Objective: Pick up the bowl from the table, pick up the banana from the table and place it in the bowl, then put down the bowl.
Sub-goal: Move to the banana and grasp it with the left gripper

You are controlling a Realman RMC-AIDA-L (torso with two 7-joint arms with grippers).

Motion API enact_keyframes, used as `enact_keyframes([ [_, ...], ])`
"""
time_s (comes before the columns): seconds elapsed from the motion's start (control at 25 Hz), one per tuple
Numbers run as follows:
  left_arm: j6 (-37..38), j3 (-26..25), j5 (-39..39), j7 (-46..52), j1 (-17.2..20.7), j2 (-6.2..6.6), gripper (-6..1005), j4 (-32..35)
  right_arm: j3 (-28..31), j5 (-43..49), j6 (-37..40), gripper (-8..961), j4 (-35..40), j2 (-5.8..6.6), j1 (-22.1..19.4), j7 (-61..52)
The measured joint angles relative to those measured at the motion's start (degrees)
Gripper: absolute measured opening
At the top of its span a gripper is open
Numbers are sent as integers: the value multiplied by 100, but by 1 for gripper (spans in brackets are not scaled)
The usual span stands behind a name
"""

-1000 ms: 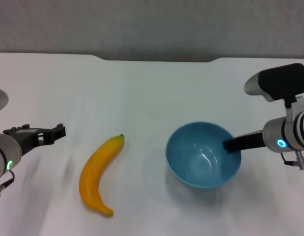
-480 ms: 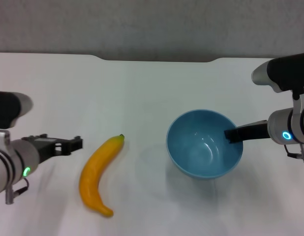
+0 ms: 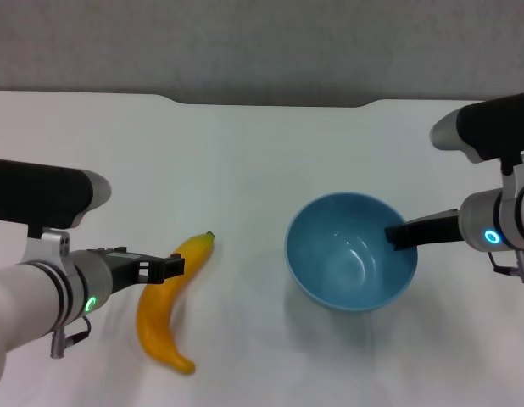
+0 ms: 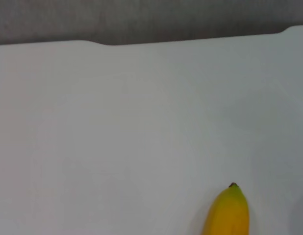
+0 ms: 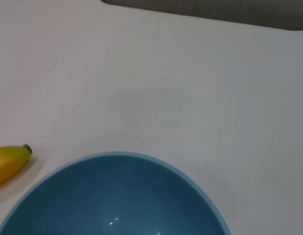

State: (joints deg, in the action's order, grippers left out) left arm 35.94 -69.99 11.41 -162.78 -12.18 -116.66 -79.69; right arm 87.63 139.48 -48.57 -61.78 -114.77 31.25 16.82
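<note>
The light-blue bowl [image 3: 347, 254] hangs a little above the white table [image 3: 245, 161], right of centre, with its shadow under it. My right gripper [image 3: 399, 235] is shut on the bowl's right rim, one dark finger inside it. The bowl fills the near part of the right wrist view [image 5: 112, 200]. The yellow banana [image 3: 158, 318] lies on the table to the left, its dark tip pointing far. My left gripper [image 3: 170, 269] is open and sits over the banana's upper middle. The banana's tip shows in the left wrist view [image 4: 229, 215] and in the right wrist view [image 5: 7, 161].
The table's dark notched far edge [image 3: 270, 103] runs across the back. Nothing else stands on the tabletop between the banana and the bowl or behind them.
My left gripper has moved right, from the table's left side to over the banana. The bowl has risen slightly in my right gripper.
</note>
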Motion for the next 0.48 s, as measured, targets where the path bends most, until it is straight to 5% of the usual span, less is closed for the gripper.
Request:
enact_keyframes([
  [0.48,-225,-60,314,20,-324,-18,890,799,-117,9,-56,32,-19,-1,51,12],
])
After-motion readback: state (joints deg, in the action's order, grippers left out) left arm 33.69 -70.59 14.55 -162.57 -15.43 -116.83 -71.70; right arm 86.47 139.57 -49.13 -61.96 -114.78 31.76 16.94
